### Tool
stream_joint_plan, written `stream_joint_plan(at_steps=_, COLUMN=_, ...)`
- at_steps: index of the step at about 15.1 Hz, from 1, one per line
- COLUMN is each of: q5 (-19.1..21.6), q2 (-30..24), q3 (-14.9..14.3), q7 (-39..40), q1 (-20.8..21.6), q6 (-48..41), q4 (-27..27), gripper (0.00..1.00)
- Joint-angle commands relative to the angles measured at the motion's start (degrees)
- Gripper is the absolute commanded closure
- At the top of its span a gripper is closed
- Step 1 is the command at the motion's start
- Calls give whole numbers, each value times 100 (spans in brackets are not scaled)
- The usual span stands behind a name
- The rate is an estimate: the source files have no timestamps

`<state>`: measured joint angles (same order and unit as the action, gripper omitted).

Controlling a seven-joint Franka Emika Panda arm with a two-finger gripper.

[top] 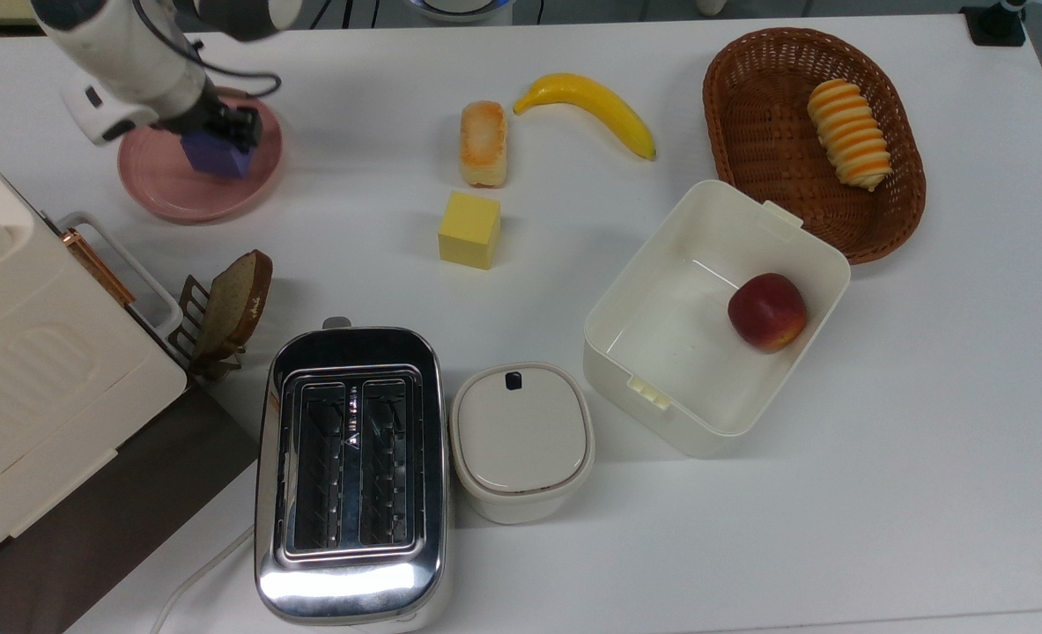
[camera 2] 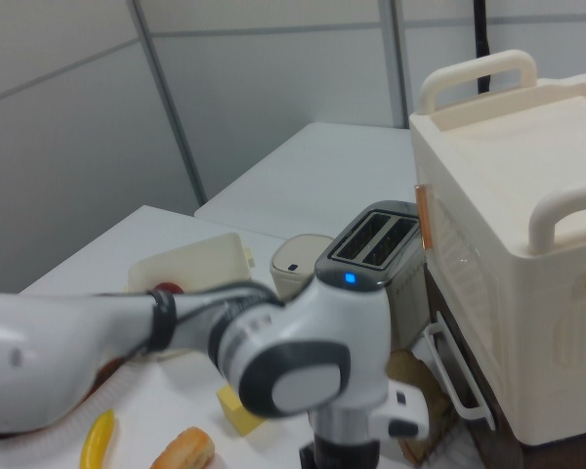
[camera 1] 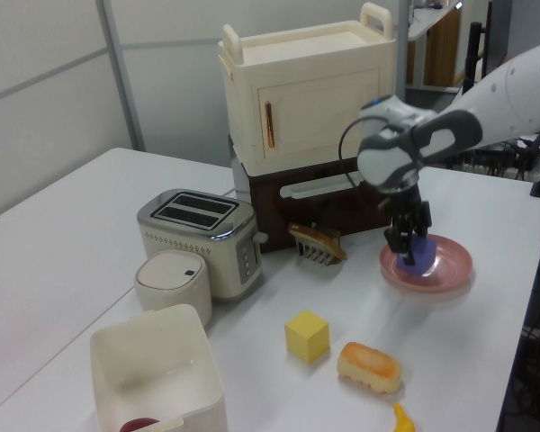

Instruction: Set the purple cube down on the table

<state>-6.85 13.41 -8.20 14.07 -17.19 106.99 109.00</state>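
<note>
Top view: gripper (top: pixel 218 141) fingers straddle the cube (top: pixel 217 156) on the plate (top: pixel 158 180), apparently closed on it. Advice: confirm grip, lift clear of the plate's rim, lower onto bare table (top: pixel 882 458) beside the plate.

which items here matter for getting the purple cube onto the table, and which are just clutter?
Job:
- purple cube, on the pink plate
- gripper, jaws around the cube
- table, where it goes

Clutter:
- yellow cube
- banana
- bread roll
- basket with a striped pastry
- white box holding an apple
- toaster
- lidded pot
- toast rack
- cream cabinet
</note>
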Motion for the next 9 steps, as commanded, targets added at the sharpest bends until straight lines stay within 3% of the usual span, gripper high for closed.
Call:
stream_joint_plan(at_steps=1, q5=455, q2=-330, q3=108, q7=140, q1=136, q6=-793, q4=-510, gripper=73)
stream_joint_plan(at_steps=6, q5=536, q2=-23, q3=126, q7=-931, q1=1102, q6=-293, q4=-450, gripper=63)
stream_joint_plan(at_steps=9, q5=510, q2=214, q3=126, q7=-1231, q1=1314, q6=-56, q4=-450, gripper=51)
